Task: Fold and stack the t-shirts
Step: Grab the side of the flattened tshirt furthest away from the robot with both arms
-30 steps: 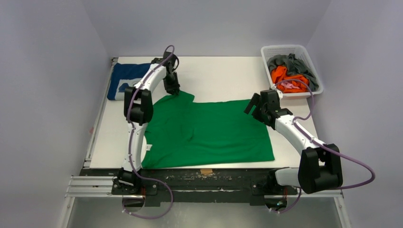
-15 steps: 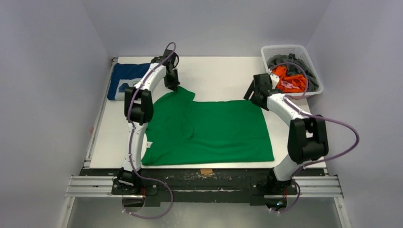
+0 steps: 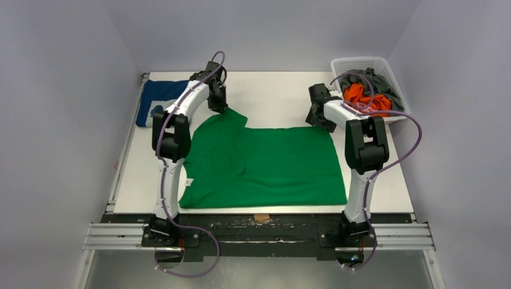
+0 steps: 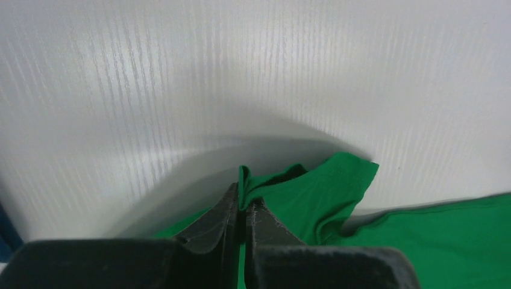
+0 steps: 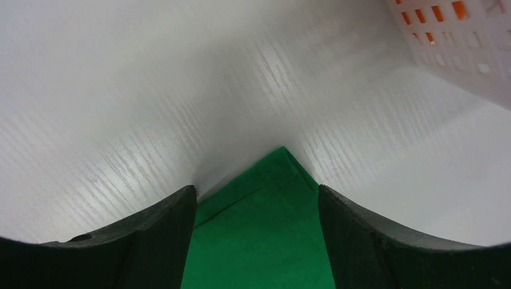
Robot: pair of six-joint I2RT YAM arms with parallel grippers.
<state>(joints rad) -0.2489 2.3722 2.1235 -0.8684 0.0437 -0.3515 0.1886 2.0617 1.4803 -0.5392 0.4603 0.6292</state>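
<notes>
I count one bright green cloth t-shirt (image 3: pixel 271 162), one folded navy blue cloth t-shirt (image 3: pixel 158 96), one white plastic lattice basket (image 3: pixel 361 62) and two white jointed robot arms (image 3: pixel 170 186) (image 3: pixel 357 192).

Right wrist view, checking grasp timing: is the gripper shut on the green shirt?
No, the right gripper stands open, the green shirt's corner between its spread fingers.

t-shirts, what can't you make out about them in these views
Navy t-shirt: top view, the left arm covers its right edge; print too small to read.
Orange and grey shirts in the basket: top view, heaped and small; count unclear.
Green t-shirt: right wrist view shows one corner only, rest cut off; right gripper jaws open, contact unclear.
</notes>
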